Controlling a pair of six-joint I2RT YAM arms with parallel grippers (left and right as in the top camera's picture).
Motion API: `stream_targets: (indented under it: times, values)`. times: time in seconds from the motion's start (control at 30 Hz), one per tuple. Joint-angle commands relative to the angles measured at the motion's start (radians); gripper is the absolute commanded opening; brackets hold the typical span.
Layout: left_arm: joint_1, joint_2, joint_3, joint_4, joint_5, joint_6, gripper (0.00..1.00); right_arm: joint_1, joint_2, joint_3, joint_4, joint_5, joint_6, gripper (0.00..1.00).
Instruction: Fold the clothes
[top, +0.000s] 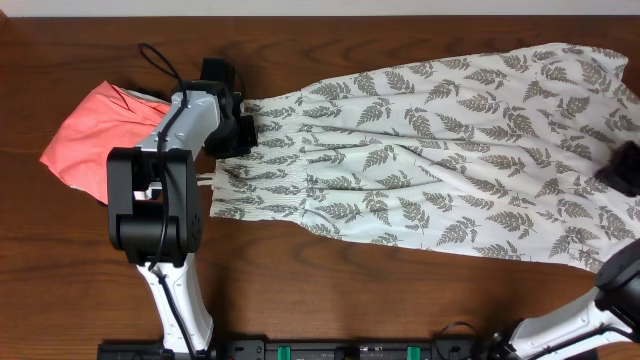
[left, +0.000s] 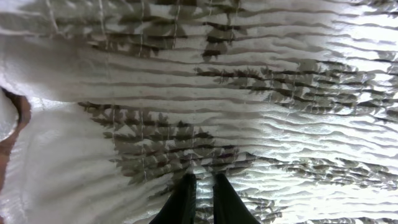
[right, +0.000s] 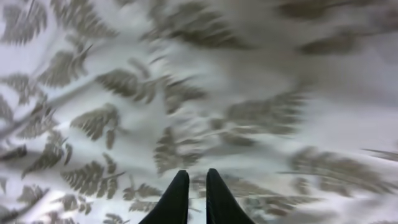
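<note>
The dress (top: 430, 165), white with a grey-green fern print, lies spread lengthwise across the table, its smocked top end at the left and its skirt running off the right edge. My left gripper (top: 240, 132) is down on the smocked top end. In the left wrist view its fingers (left: 204, 182) are nearly together, with a ridge of the dress fabric (left: 205, 93) pinched between them. My right gripper (top: 625, 168) is over the skirt end at the far right. In the blurred right wrist view its fingers (right: 193, 177) are together above the dress (right: 186, 93), with nothing seen between them.
A plain coral-pink folded garment (top: 95, 130) lies on the dark wooden table (top: 320, 300) at the left, partly under my left arm. My left arm's base (top: 234, 349) stands at the table's front edge. A strip of table (left: 6, 149) shows at the left wrist view's edge.
</note>
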Motion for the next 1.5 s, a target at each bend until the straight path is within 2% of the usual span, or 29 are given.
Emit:
stream_targets:
  times: [0.0, 0.27, 0.43, 0.53, 0.73, 1.0, 1.1, 1.27, 1.37, 1.4, 1.47]
  values:
    - [0.003, 0.022, -0.055, -0.041, -0.026, 0.019, 0.12, 0.072, -0.025, -0.035, 0.004, -0.019, -0.047, 0.1]
    - [-0.021, -0.148, -0.055, -0.085, 0.033, 0.061, 0.11, 0.209, -0.026, -0.037, 0.052, -0.028, -0.072, 0.14]
    - [-0.052, -0.278, -0.055, -0.078, 0.01, 0.061, 0.17, 0.296, -0.026, -0.037, 0.063, 0.033, -0.078, 0.16]
    - [-0.081, -0.334, -0.055, -0.08, 0.011, 0.061, 0.17, 0.315, -0.026, -0.037, 0.067, 0.032, -0.074, 0.17]
    - [-0.184, -0.341, -0.056, -0.081, 0.051, 0.059, 0.17, 0.316, -0.026, -0.037, 0.06, 0.025, -0.065, 0.16]
    - [-0.277, -0.3, -0.124, 0.019, 0.067, 0.01, 0.17, 0.316, -0.026, -0.037, 0.053, 0.008, -0.065, 0.15]
    - [-0.272, -0.275, -0.148, 0.021, 0.065, 0.011, 0.17, 0.316, -0.026, -0.037, 0.05, 0.003, -0.065, 0.15]
    - [-0.21, -0.28, -0.151, 0.01, -0.08, 0.021, 0.17, 0.316, -0.026, -0.037, 0.042, 0.001, -0.065, 0.14]
    - [-0.137, -0.286, -0.143, 0.01, -0.08, 0.103, 0.17, 0.316, -0.026, -0.037, 0.042, 0.002, -0.065, 0.15]
    - [-0.111, -0.285, -0.144, 0.006, -0.08, 0.117, 0.22, 0.316, -0.026, -0.037, 0.042, 0.001, -0.065, 0.14]
    - [-0.051, -0.283, -0.145, -0.001, -0.08, 0.148, 0.23, 0.316, -0.026, -0.037, 0.04, 0.001, -0.065, 0.14]
